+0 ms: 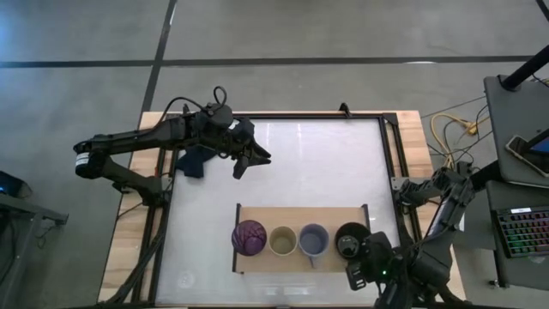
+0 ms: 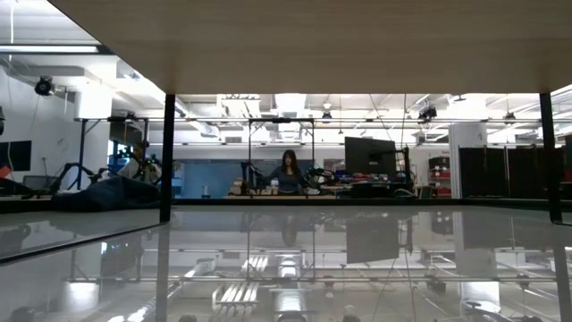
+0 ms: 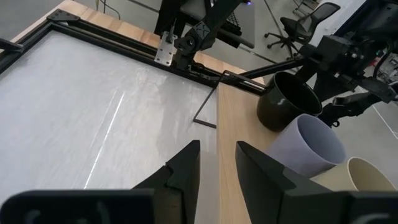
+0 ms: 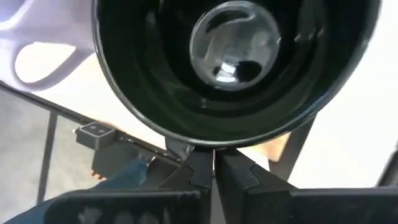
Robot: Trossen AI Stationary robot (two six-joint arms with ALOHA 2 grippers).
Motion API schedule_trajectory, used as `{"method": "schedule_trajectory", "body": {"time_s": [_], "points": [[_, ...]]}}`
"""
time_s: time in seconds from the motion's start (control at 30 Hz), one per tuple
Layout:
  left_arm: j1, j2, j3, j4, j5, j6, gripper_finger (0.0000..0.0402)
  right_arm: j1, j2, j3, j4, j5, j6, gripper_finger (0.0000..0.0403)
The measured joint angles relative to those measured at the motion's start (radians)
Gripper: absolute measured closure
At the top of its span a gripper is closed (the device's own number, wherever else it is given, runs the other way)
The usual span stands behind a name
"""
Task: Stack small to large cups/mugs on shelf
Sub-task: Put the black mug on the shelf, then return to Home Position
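Your right hand [image 4: 212, 167] is pinched shut beside the black mug [image 1: 349, 240], which sits on the shelf [image 1: 257, 215] right above its fingers. It's rigid, glossy and probably slippery, so grip the wall firmly. The left hand [image 1: 247, 165] hovers mostly shut and empty.

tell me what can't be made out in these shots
- Black mug handle: hidden under the right gripper in the high view.
- Cups on the shelf: out of the low view, which looks beneath the board.
- Purple tumbler: outside both wrist views.
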Motion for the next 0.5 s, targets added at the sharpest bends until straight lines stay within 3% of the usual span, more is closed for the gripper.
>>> {"method": "schedule_trajectory", "body": {"time_s": [0.3,0.4,0.5], "points": [[0.000,0.000,0.001,0.009,0.000,0.000,0.0314,0.000,-0.040,0.105,-0.052,0.019,-0.070,0.0394],[0.000,0.000,0.000,0.009,0.000,0.000,0.0314,0.000,-0.051,0.145,-0.051,0.100,-0.128,0.0394],[0.000,0.000,0.000,0.008,0.000,0.000,0.0314,0.000,-0.066,0.198,-0.051,0.264,-0.217,0.0394]]}}
